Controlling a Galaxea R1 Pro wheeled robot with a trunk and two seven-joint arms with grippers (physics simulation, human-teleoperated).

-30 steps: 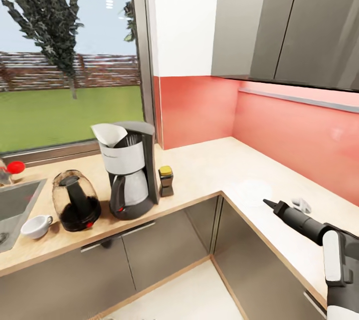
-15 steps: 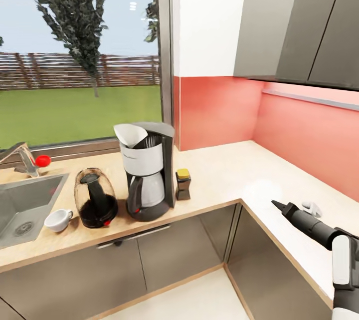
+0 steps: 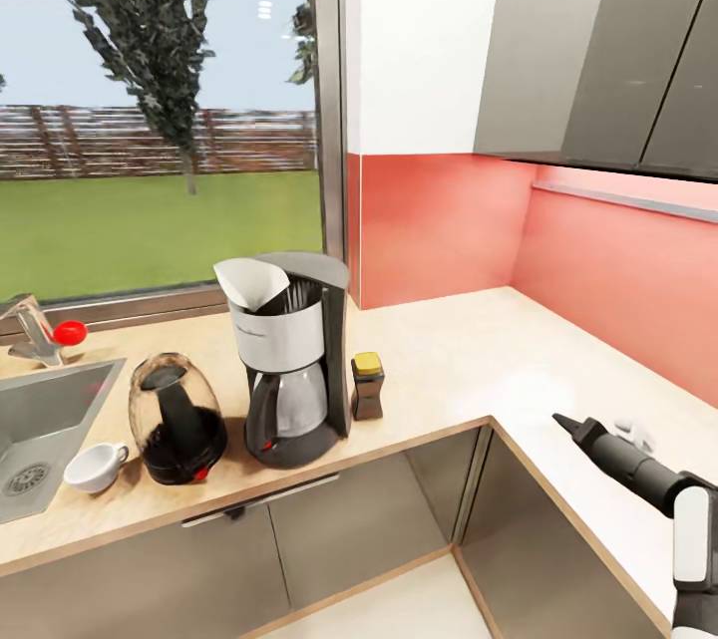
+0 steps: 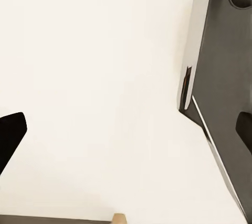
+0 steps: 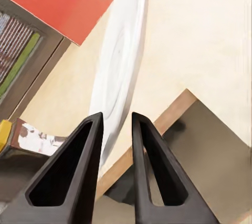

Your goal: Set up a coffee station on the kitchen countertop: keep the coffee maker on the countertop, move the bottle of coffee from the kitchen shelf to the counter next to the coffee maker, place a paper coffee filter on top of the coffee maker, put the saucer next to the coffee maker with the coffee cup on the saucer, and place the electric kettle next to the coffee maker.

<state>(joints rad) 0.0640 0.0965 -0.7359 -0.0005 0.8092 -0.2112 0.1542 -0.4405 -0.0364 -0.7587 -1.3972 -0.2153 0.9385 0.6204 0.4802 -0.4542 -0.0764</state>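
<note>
While the right gripper point(image 5: 116, 124) clamps the one saucer point(image 5: 118, 72) edge-on above the worktop point(image 3: 449, 360), one coffee maker point(image 3: 289, 360), kettle point(image 3: 177, 418), cup point(image 3: 92, 467) and bottle point(image 3: 367, 386) stand well beyond it; the left gripper's state cannot be told.

Steel sink point(image 3: 40, 420), red-knobbed tap point(image 3: 45, 338)

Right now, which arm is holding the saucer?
Right. The right gripper holds the saucer by its rim, above the kitchen countertop. The left wrist view faces a blank pale surface and grey robot body.
</note>
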